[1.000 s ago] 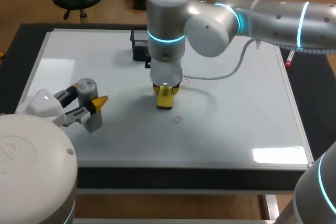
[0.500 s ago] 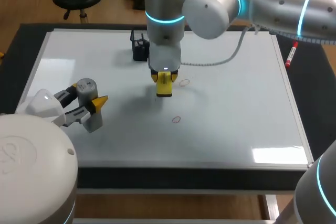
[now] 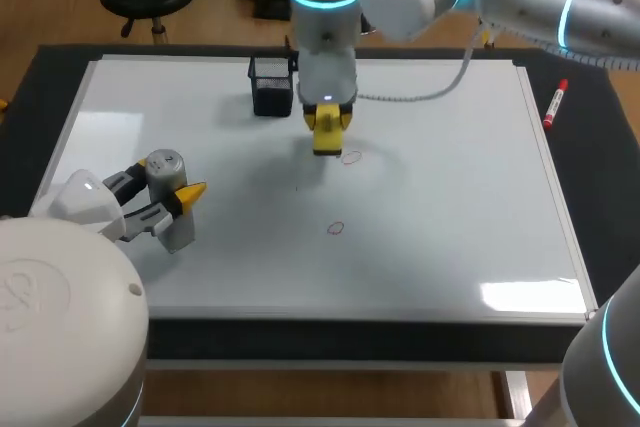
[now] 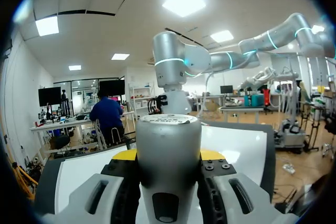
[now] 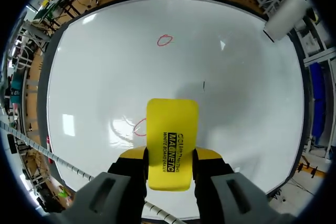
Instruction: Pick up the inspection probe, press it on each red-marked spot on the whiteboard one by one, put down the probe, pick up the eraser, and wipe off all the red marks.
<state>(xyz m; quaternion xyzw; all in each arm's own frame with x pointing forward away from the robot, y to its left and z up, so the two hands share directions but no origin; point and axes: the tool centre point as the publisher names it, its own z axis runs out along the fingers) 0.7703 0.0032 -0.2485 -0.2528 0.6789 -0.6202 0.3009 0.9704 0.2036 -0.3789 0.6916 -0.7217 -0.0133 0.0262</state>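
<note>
My right gripper is shut on the yellow eraser, hovering just beyond a red circle mark on the whiteboard. A second red mark lies nearer the front. In the right wrist view the eraser sits between the fingers of the gripper, one red mark right beside it and the other further ahead. At the left of the board my left gripper is shut on the silver cylindrical probe; the left wrist view shows the probe clamped in that gripper.
A black mesh holder stands at the board's far edge, close to my right arm. A red marker lies on the table past the board's right frame. A small dark tick shows near the board's middle.
My right arm has carried the eraser away from the board's middle toward the far edge. The left arm and probe have kept still.
</note>
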